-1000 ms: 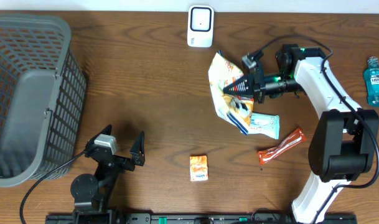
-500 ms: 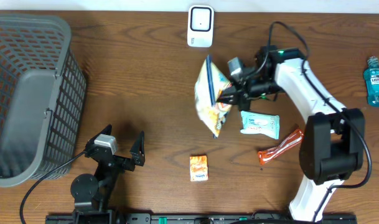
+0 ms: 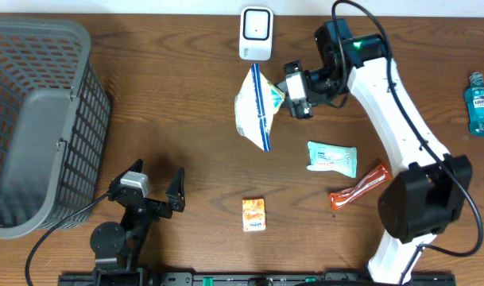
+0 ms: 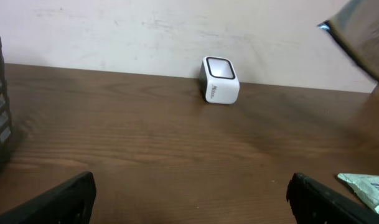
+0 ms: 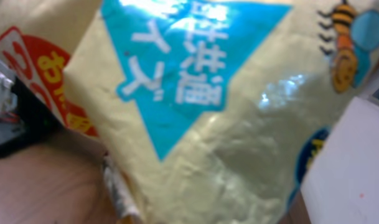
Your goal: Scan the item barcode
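A yellowish snack bag (image 3: pixel 257 107) with blue print hangs above the table, just below the white scanner (image 3: pixel 256 33) at the back edge. My right gripper (image 3: pixel 284 97) is shut on the bag's right edge. In the right wrist view the bag (image 5: pixel 195 118) fills the frame and hides the fingers, with the scanner's white body (image 5: pixel 348 162) at the right. My left gripper (image 3: pixel 156 179) rests open at the front left, far from the bag, with nothing between its fingers (image 4: pixel 55 202). The left wrist view shows the scanner (image 4: pixel 220 79) ahead and a corner of the bag (image 4: pixel 363 43).
A grey basket (image 3: pixel 35 119) fills the left side. A pale green wipes pack (image 3: pixel 332 158), a red-orange stick pack (image 3: pixel 358 187) and a small orange box (image 3: pixel 253 214) lie on the table. A blue mouthwash bottle (image 3: pixel 481 103) stands far right.
The right arm has carried the snack bag up and to the left, off the wipes pack and toward the scanner. The left arm has not moved.
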Action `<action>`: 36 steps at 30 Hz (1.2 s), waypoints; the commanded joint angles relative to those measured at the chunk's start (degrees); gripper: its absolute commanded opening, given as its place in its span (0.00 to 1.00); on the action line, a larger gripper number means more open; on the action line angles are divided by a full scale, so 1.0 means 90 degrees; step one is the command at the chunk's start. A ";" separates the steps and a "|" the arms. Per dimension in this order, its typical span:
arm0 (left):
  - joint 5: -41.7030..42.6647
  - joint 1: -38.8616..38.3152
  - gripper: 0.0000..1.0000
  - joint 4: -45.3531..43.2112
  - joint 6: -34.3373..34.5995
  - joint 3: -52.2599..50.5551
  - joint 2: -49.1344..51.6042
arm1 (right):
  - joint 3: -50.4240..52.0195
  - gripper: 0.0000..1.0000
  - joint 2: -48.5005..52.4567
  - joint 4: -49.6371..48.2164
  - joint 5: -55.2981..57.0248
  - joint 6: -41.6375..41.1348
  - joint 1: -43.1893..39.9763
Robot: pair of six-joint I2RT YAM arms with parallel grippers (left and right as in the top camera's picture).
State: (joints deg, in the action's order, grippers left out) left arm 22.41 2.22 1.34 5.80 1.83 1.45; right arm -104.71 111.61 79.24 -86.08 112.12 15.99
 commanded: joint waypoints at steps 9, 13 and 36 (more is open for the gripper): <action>0.0107 0.0007 0.98 0.0100 0.0007 -0.0177 -0.0010 | 0.1027 0.01 -0.0233 0.2006 -0.0345 0.0398 -0.0056; 0.0107 0.0007 0.98 0.0102 0.0010 -0.0177 -0.0010 | 0.2055 0.01 -0.0236 0.2013 -0.0384 0.0923 -0.0056; 0.0107 0.0007 0.98 0.0102 0.0010 -0.0177 -0.0010 | 0.2662 0.01 -0.1996 0.2028 -0.0265 0.1156 -0.0563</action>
State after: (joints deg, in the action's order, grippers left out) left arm 22.41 2.22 1.34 5.80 1.83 1.45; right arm -80.75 98.35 97.32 -86.11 117.05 12.82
